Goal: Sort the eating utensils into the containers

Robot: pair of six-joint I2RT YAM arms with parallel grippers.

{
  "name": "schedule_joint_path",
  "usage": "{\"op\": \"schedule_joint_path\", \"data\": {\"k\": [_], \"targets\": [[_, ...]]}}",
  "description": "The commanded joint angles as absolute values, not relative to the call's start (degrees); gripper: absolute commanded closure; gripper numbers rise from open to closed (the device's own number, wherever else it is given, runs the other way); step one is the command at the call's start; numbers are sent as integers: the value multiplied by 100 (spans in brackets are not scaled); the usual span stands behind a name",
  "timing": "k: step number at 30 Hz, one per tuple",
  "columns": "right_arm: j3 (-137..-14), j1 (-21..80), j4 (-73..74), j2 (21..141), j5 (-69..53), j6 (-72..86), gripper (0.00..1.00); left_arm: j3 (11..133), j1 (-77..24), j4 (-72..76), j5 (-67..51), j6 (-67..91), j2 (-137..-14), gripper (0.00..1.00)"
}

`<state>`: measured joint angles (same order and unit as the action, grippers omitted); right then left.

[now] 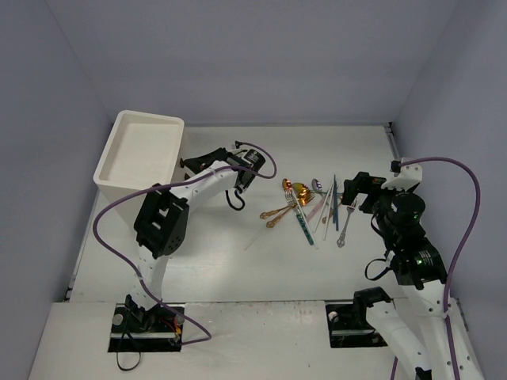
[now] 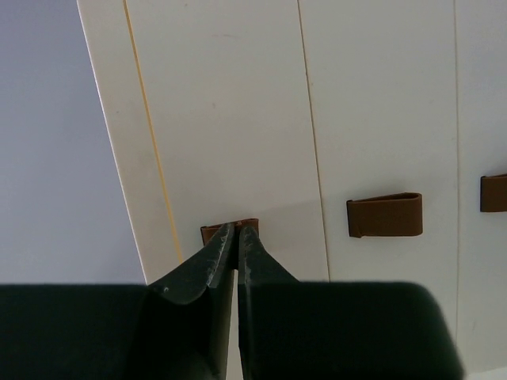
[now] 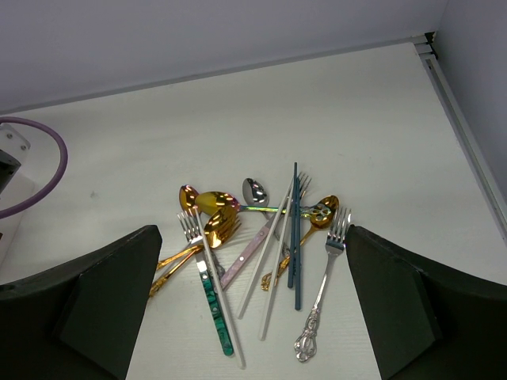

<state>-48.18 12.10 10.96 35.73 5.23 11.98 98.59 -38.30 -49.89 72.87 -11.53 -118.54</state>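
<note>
The eating utensils lie in a loose pile at mid table: gold spoons, a silver fork, a teal-handled fork, white chopsticks and dark blue chopsticks. The containers are drawers of a white cabinet at the far left. My left gripper is shut on the small brown knob of one drawer front. My right gripper hangs open well above the table, at the right of the pile, its fingers wide on either side and holding nothing.
Two more brown knobs mark the neighbouring drawers, all shut. The cabinet has a rimmed top. Walls close the table at the back and on both sides. A purple cable loops off the left wrist.
</note>
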Motion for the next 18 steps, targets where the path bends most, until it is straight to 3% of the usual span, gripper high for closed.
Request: {"op": "schedule_joint_path", "data": {"k": [1, 18], "targets": [[-4825, 1238, 773, 3612, 693, 1239, 0, 9947, -3978, -5046, 7468, -1178, -11639, 100], [-4773, 1239, 791, 3549, 676, 1274, 0, 10972, -5202, -5061, 6938, -1133, -11867, 100]]}}
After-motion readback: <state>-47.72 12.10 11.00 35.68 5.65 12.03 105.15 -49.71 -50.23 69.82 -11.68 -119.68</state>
